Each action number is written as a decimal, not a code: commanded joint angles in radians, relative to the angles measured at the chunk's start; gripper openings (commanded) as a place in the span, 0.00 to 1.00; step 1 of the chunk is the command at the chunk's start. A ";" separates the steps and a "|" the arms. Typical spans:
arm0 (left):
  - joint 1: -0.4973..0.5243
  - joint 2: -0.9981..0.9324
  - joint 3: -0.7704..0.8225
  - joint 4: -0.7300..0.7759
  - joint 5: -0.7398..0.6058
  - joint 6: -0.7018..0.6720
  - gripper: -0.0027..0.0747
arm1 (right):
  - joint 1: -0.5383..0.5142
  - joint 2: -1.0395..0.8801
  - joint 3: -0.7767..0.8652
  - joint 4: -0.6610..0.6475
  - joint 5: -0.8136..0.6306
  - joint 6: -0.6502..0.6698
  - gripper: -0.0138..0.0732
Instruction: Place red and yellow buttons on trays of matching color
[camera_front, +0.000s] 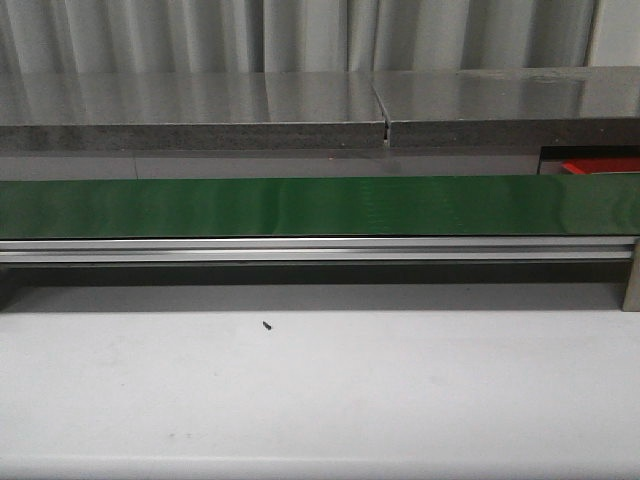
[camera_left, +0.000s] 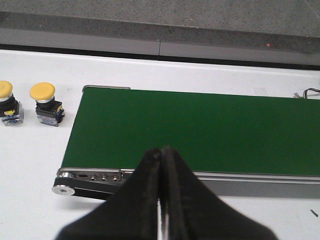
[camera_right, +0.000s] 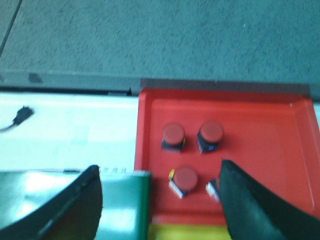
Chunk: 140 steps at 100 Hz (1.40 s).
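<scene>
on the red tray (camera_right: 260, 115), seen from the right wrist, three red buttons (camera_right: 174, 136) sit in plain view: two side by side and a third (camera_right: 185, 180) nearer the tray's front rim, standing upright. a fourth piece (camera_right: 213, 189) shows only as a pale edge behind a finger, too hidden to name. the right claw (camera_right: 160, 205) hangs over the tray with its fingers spread wide and nothing between them. a yellow strip (camera_right: 190, 232) shows just beyond the tray's near rim. in the left wrist view two yellow buttons (camera_left: 46, 104) stand upright on the white table (camera_left: 40, 165), just off the end of the green belt (camera_left: 200, 130). the left claw (camera_left: 161, 200) is closed, fingers pressed together and holding nothing, poised over the belt's near rail. the front view shows the belt (camera_front: 300, 205) bare, with a sliver of red (camera_front: 600, 165) at far right.
</scene>
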 joint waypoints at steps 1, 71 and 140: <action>-0.008 -0.005 -0.024 -0.018 -0.063 -0.001 0.01 | -0.004 -0.152 0.124 0.024 -0.090 -0.037 0.73; -0.008 -0.005 -0.024 -0.029 -0.082 -0.008 0.01 | 0.115 -0.773 1.204 0.220 -0.362 -0.259 0.48; 0.122 0.257 -0.338 -0.009 0.024 -0.081 0.81 | 0.164 -0.773 1.259 0.219 -0.355 -0.259 0.08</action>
